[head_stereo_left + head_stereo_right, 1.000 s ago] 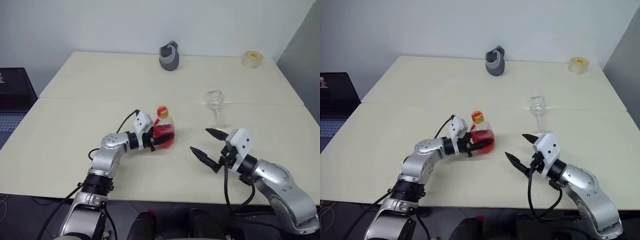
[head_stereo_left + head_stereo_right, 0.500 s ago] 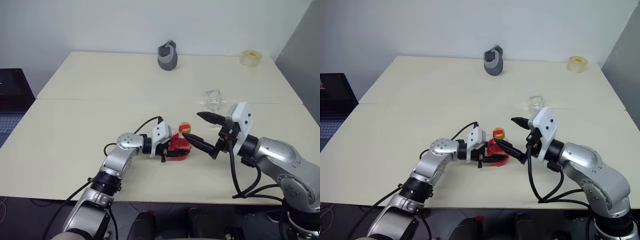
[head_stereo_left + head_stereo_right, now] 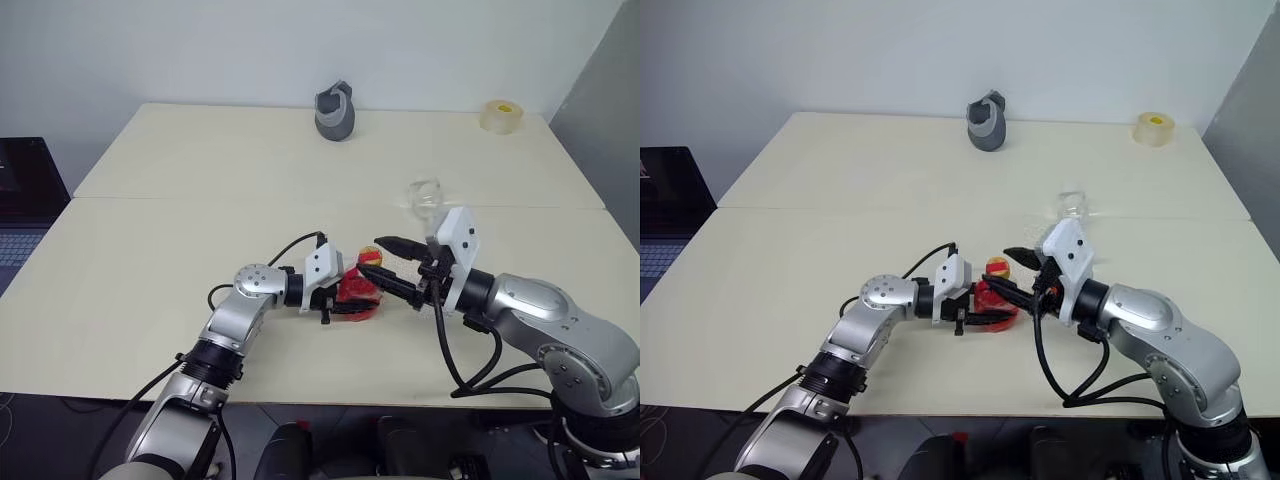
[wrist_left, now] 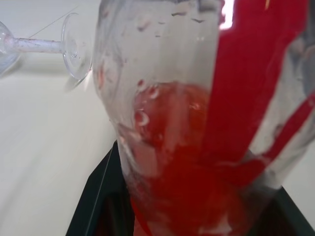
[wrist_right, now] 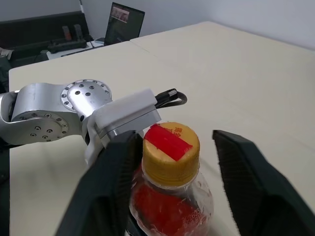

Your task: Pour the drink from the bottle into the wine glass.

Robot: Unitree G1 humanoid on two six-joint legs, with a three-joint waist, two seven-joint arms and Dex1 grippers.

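Capped bottle (image 5: 170, 177) near upright wine glass (image 3: 426, 200)

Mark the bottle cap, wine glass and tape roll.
cap (image 5: 171, 148), right wrist view, yellow top
wine glass (image 3: 425, 195), left eye view, bowl
tape roll (image 3: 1154, 129), right eye view, outer side

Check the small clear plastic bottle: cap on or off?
On. The yellow-and-red cap sits on the neck of the small clear plastic bottle, between the right gripper's jaws, one touching it.
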